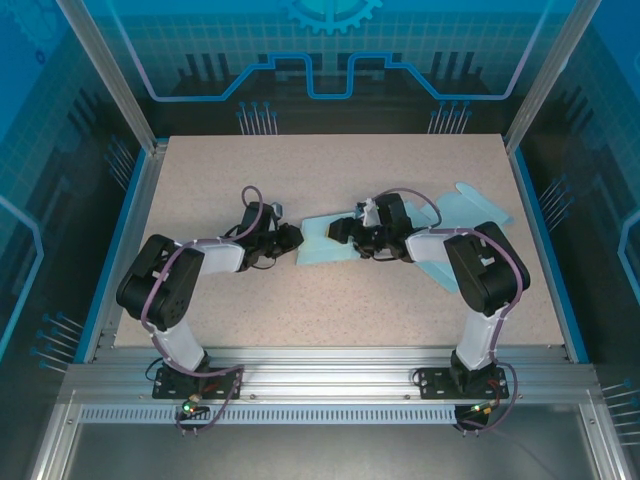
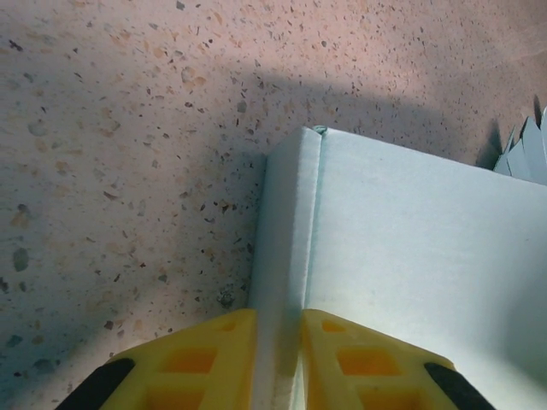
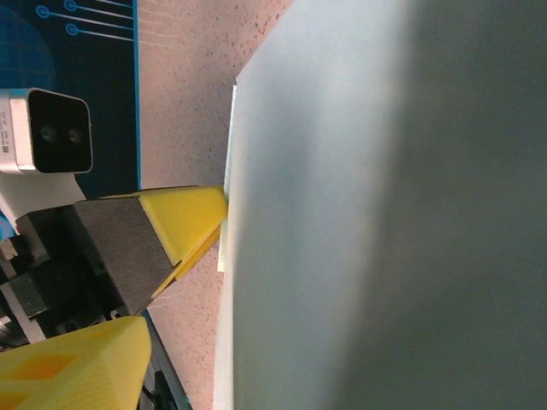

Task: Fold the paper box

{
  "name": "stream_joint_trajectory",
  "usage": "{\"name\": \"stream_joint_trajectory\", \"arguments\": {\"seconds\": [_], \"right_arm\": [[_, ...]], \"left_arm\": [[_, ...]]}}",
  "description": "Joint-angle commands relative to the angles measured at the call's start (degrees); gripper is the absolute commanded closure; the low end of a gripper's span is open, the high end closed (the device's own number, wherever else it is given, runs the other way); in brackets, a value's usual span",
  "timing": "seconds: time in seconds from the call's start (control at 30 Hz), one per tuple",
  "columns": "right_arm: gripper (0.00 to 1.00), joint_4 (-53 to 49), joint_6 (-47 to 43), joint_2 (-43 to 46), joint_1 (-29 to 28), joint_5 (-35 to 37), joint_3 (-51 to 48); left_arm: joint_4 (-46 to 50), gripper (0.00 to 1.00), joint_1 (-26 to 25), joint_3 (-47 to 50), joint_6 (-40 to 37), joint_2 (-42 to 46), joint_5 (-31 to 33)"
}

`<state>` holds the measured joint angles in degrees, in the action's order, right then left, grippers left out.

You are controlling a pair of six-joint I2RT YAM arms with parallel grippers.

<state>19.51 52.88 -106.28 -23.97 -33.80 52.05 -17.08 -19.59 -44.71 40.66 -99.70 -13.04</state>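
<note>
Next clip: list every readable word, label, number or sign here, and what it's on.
No words or numbers are readable.
Gear emblem on the blue back panel: a sign, no lettering.
White camera module: faint marks at its left edge, too small to read.
Paper box: blank.

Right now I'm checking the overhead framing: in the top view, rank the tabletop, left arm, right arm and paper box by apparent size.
Largest: the tabletop, by far.
Next: the left arm and right arm, alike, so unranked.
Smallest: the paper box, partly covered by the right arm.
</note>
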Motion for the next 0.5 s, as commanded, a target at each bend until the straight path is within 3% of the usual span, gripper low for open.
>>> {"name": "stream_joint_trajectory", "arguments": {"seconds": [0.0,0.23,0.47], "right_arm": [[0.25,2.6,0.4,-0.4,-0.1,-1.7,-1.1],[0.44,3.7,1.0,-1.0,0.7,-1.9,-1.3],[0.49,4.5,1.5,-1.3,1.2,-2.6,-1.3]], "left_arm": [[4.7,0.77,0.4,2.4,1.1,-1.0,-1.5],[4.4,0.72,2.1,2.3,1.7,3.4,-4.6],[3.5,0.67,3.8,4.0,2.5,7.2,-5.7]]}}
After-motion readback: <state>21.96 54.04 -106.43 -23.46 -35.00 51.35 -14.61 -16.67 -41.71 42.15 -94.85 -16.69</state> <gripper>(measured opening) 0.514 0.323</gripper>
